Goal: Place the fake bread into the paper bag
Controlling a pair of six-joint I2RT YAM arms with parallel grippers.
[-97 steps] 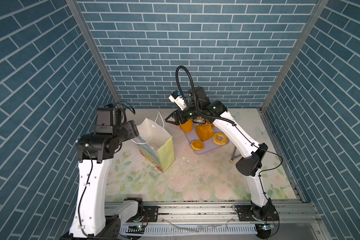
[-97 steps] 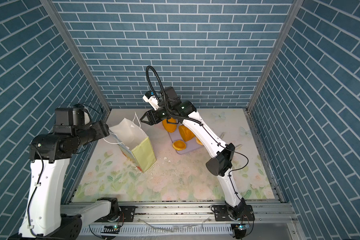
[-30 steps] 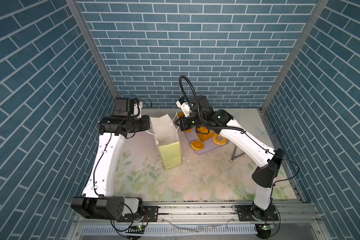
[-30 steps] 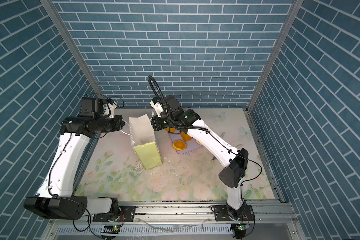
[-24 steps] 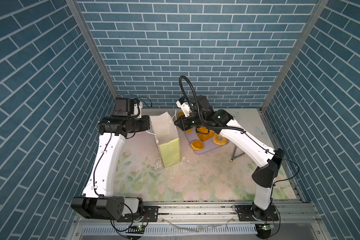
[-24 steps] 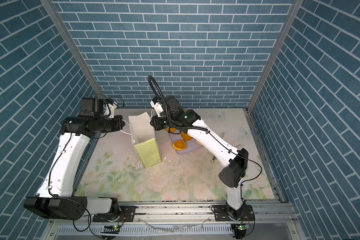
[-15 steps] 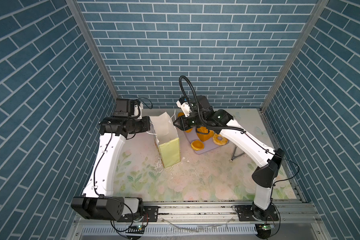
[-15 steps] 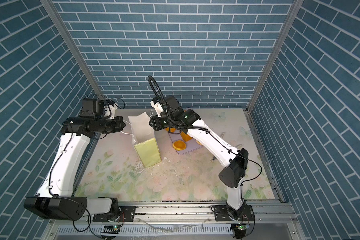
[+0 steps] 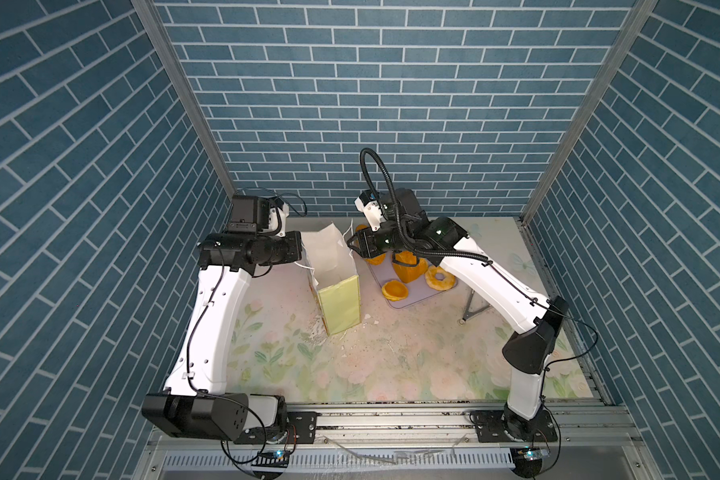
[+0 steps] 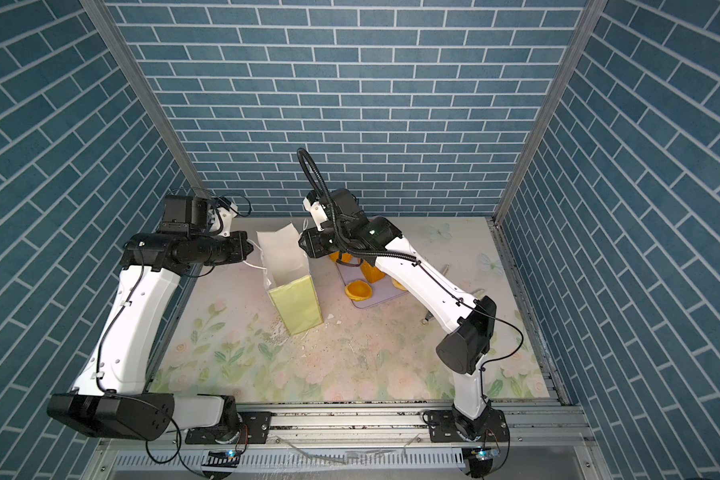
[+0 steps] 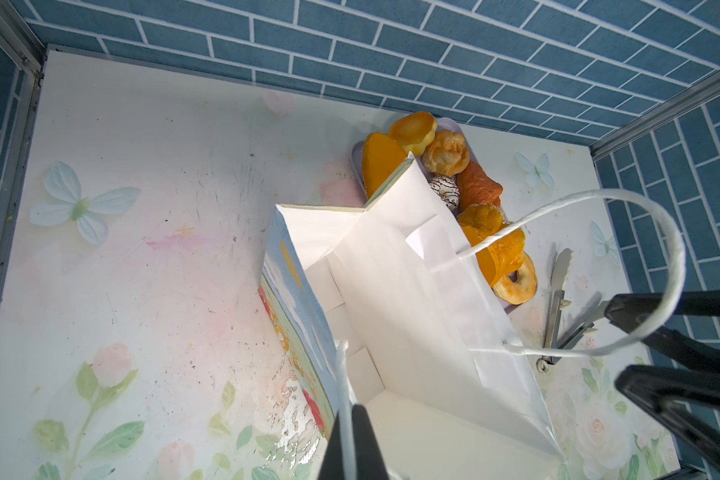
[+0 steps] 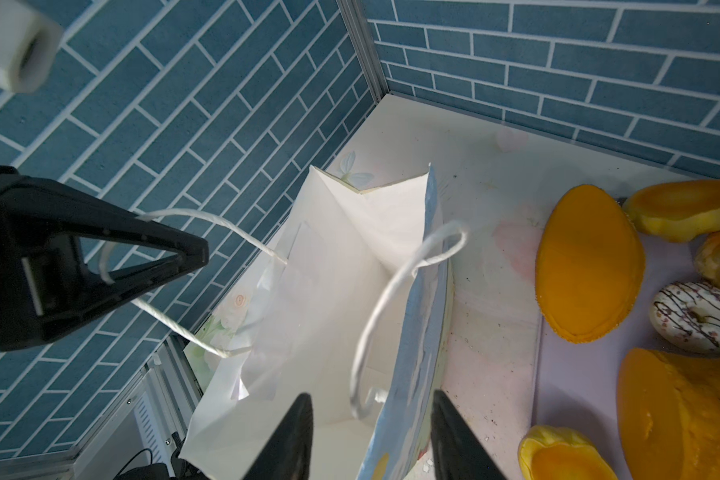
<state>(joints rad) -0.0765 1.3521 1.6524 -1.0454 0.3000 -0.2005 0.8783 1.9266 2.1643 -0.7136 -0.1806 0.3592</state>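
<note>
The paper bag (image 9: 338,302) (image 10: 296,306) stands upright with its mouth open, its white lining (image 11: 391,291) (image 12: 333,299) empty as far as I can see. My left gripper (image 9: 300,254) (image 10: 248,250) (image 11: 352,419) (image 12: 200,254) is shut on the bag's left cord handle (image 12: 208,220). My right gripper (image 9: 352,246) (image 10: 303,245) (image 12: 371,401) (image 11: 618,340) is open, straddling the bag's right wall, and the right handle (image 12: 391,291) hangs loose between its fingers. The fake bread sits on the tray: oval loaf (image 12: 587,266), cylinder loaf (image 9: 408,268), ring doughnut (image 9: 439,278), small bun (image 9: 393,289).
A lavender tray (image 9: 418,300) (image 10: 377,300) lies right of the bag under my right arm. Metal tongs (image 9: 472,307) (image 11: 558,299) lie on the floral mat to the right of the tray. Blue brick walls close three sides. Crumbs are scattered in front of the bag.
My right gripper has partly closed and the bag's right handle now lies loose between its fingers. The left gripper has shut on the left handle. The bag has barely shifted.
</note>
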